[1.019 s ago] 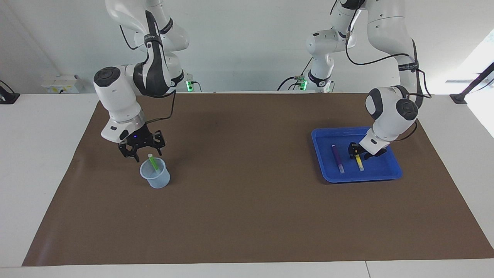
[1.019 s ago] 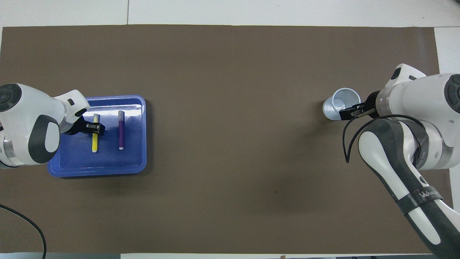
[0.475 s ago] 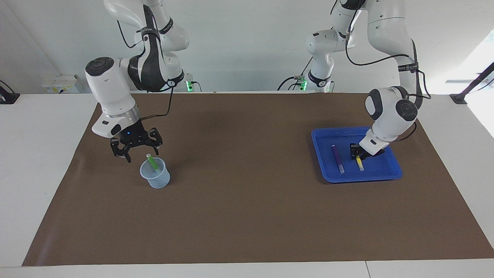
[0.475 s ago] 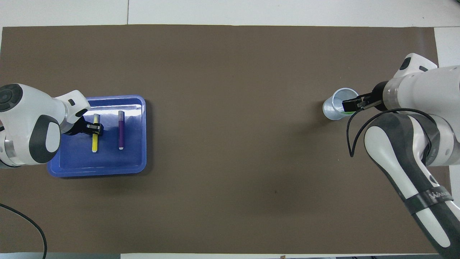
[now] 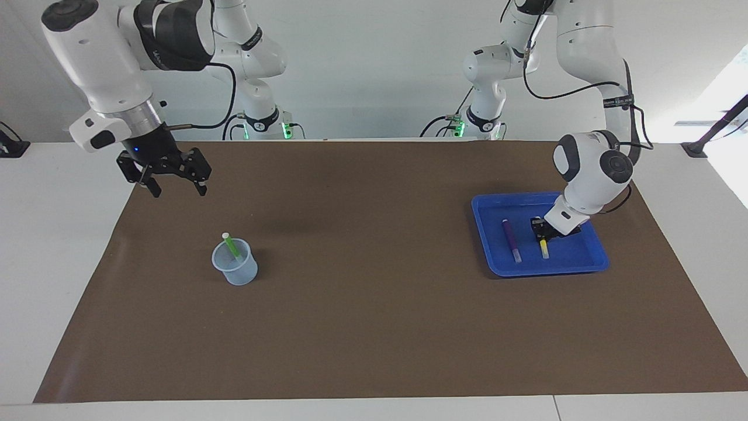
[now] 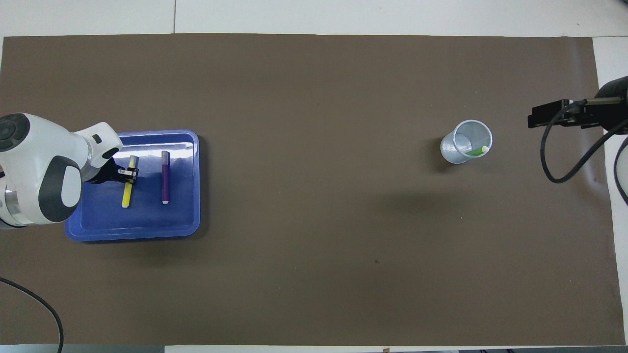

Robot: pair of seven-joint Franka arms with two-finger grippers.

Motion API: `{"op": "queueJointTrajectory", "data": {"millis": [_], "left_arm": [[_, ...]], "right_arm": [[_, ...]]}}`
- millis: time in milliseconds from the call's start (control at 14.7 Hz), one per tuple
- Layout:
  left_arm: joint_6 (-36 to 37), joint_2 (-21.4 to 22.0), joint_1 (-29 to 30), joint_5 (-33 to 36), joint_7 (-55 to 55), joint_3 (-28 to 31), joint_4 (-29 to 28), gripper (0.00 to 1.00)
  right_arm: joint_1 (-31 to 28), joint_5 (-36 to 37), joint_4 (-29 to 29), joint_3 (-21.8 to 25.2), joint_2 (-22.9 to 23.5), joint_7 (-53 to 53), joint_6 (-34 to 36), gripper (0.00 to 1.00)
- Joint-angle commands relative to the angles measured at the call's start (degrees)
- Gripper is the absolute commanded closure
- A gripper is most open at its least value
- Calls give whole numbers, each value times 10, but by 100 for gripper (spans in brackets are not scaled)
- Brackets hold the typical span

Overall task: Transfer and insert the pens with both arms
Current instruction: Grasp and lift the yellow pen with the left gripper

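Note:
A blue tray (image 5: 578, 264) (image 6: 147, 228) at the left arm's end of the table holds the yellow pen (image 5: 545, 250) (image 6: 126, 194) and, beside it, the purple pen (image 5: 510, 235) (image 6: 166, 177). My left gripper (image 5: 542, 235) (image 6: 130, 175) is down in the tray, shut on the yellow pen, which lies slightly askew. The green pen (image 5: 232, 245) (image 6: 477, 151) leans inside a pale blue cup (image 5: 238, 272) (image 6: 452, 151) toward the right arm's end. My right gripper (image 5: 179, 192) (image 6: 534, 117) hangs open and empty, high over the mat's edge at that end.
A brown mat (image 5: 374, 327) (image 6: 314, 245) covers most of the white table. My two arms' white bases with green lights (image 5: 286, 130) stand at the robots' edge. A black cable (image 6: 549, 162) loops under the right wrist.
My left gripper has closed on the yellow pen and skewed it slightly. The right arm has risen away from the cup toward its own end of the table, leaving the green pen in it.

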State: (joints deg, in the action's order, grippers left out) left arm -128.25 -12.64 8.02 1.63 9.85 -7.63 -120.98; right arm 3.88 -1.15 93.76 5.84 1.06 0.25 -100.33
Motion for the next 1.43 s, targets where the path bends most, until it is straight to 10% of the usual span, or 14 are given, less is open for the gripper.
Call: {"op": "queueJointTrajectory", "data": {"millis": [0, 611, 1358], "left_arm": [[52, -5, 9, -9, -16, -5, 49, 100], [315, 1, -23, -147, -253, -11, 282, 100], [332, 76, -36, -463, -753, -46, 269, 100]], "right_arm": [[-4, 32, -11, -4, -17, 19, 43, 0], [-15, 32, -2, -7, -37, 13, 71, 0], [-16, 21, -2, -13, -40, 18, 73, 0]]}}
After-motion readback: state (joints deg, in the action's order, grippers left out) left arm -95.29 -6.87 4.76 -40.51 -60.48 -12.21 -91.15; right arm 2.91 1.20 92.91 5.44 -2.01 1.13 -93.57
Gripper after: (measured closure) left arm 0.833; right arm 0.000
